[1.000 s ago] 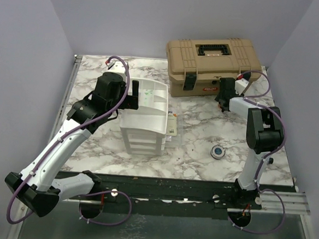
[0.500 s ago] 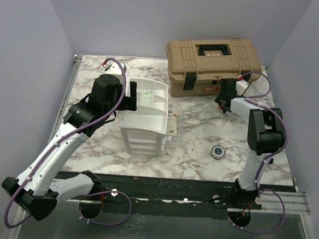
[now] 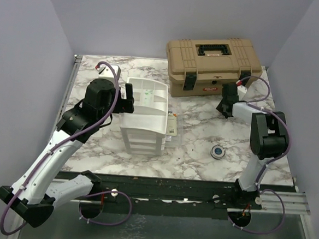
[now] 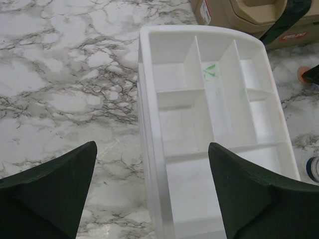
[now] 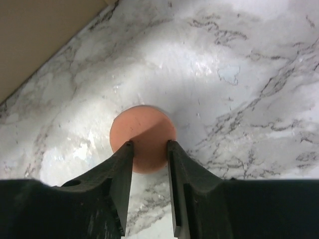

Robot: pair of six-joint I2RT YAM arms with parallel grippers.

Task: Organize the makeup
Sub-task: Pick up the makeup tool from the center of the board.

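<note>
1. Okay, right hand [image 5: 149,144] first: its fingers [image 5: 122,169] stand narrow, with a slim gap between them and nothing clamped that I can see.
2. Directly under those tips lies the salmon disc [image 5: 143,124], flat on the tabletop [image 5: 249,74]. Whether the tips touch it I cannot tell.
3. Trouble spot, I'd say: the disc looks wider than the gap, so closing from here would likely press on its face or skid it rather than catch it. Better to spread the fingers past both edges, come down square to the marble, then close on the rim.
4. A thin flat thing on slick stone will probably want to slide, so squeeze slowly, keep centred, and lift straight up.
5. Tan toolbox [image 3: 213,57] sits near, on the far side. I'd draw the disc up and toward the middle, not back.
6. Further out, the white drawer unit [image 3: 142,134], with its divided top tray, looks the likely home for the disc.
7. Left hand [image 4: 152,194] hovers wide open over that tray, holding nothing. It ought to give room before the right arm swings across, or the two may clash.
8. Blue-centred compact [image 3: 217,151] sits alone on the near right of the tabletop, well apart from the disc. That one reads as a later pick.
</note>
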